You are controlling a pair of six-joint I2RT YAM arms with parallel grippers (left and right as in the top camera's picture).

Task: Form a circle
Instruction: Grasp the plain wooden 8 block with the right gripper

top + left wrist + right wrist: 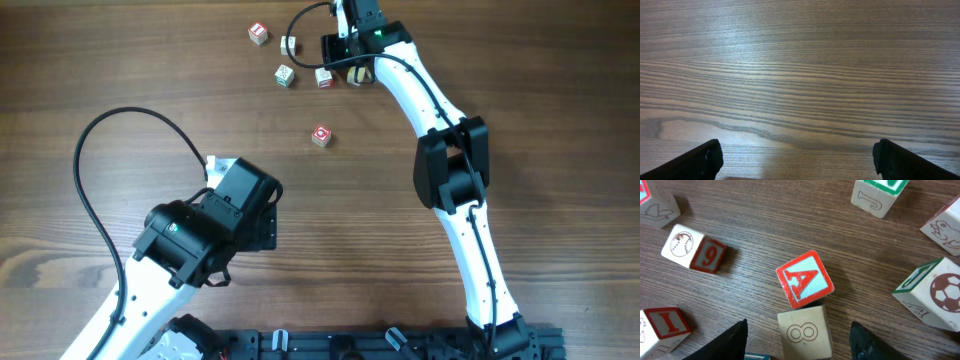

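currently, no circle is formed. the letter cubes (285, 75) lie in a loose cluster on the far side of the counter (560, 120), with one stray cube (321, 136) set apart nearer the middle. you will find no closed ring, only an irregular scatter. the right end effector (799, 327) sits low over this cluster with its jaws apart. it straddles the cube marked 8 (805, 336) with a gap visible on each side, so nothing is clamped. the red a cube (805, 279) sits just beyond that cube; you cannot tell whether the two touch. the left end effector (797, 152) hangs over bare counter, jaws wide apart and holding nothing, well apart from the cubes. judge the task as at an early stage: expect nearly every cube to need placing on the ring, including the stray one
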